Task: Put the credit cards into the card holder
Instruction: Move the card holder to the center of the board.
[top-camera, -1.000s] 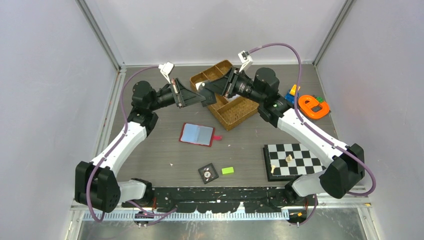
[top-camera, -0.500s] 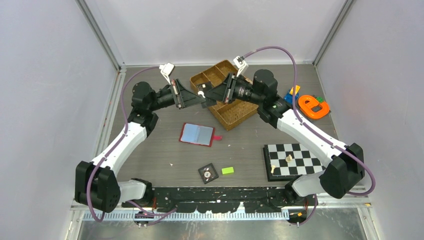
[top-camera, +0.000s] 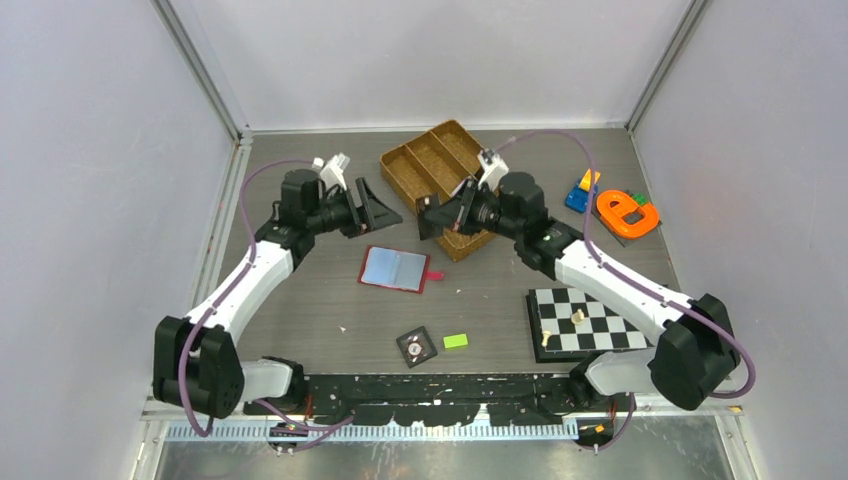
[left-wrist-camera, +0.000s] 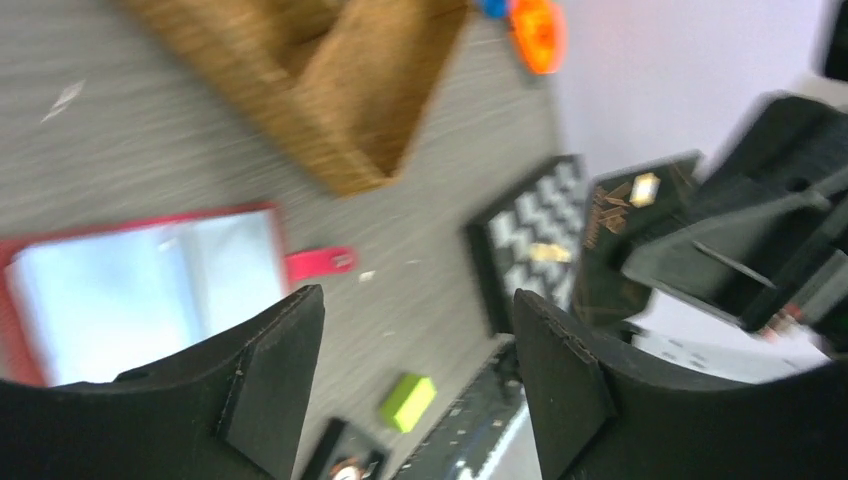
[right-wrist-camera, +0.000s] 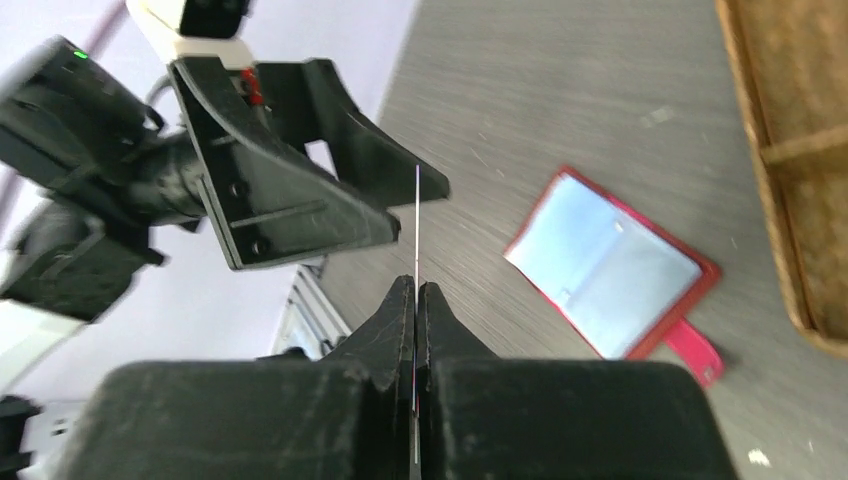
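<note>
Credit card (left-wrist-camera: 612, 228), dark with a gold chip and gold marks too blurred to read, is pinched upright between the closed fingers of the right gripper (right-wrist-camera: 416, 292). It is held above the table (top-camera: 330, 305), its thin edge turned towards that wrist's camera. Close on its left the left gripper (left-wrist-camera: 415, 345) faces it, fingers spread wide with nothing between them. Whether the credit card touches them I cannot tell.

Below the two grippers and a little nearer lies the card holder (right-wrist-camera: 605, 262), a red wallet opened flat with its grey-blue pockets up and its short tab (right-wrist-camera: 690, 350) pointing right. Behind the right gripper stands a woven brown divided tray (top-camera: 440, 165). Near the front edge sit a black tile with a round dial (top-camera: 416, 347) and a green block (top-camera: 455, 341). A chessboard (top-camera: 600, 300) lies to the right, and an orange toy (top-camera: 625, 213) sits far right.
</note>
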